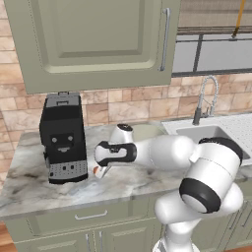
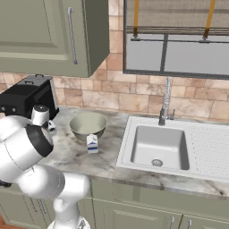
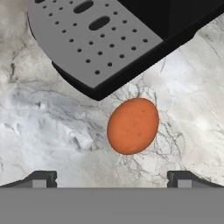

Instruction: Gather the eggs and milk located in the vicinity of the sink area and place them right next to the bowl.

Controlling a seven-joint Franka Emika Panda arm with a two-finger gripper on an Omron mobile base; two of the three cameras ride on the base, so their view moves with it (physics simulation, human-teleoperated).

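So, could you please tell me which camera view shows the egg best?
The hand view: the egg lies whole on the marble counter, beside the coffee machine's drip tray. The left base view shows an orange sliver under the wrist; in the right base view the arm covers it.

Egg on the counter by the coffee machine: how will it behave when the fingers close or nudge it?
The egg is rounded and smooth, lying loose on the flat marble counter, so a nudge would likely roll it. Its curved sides may squirt out of an off-centre pinch. The open gripper hangs above it; the coffee machine's drip tray nearby might stop a roll.
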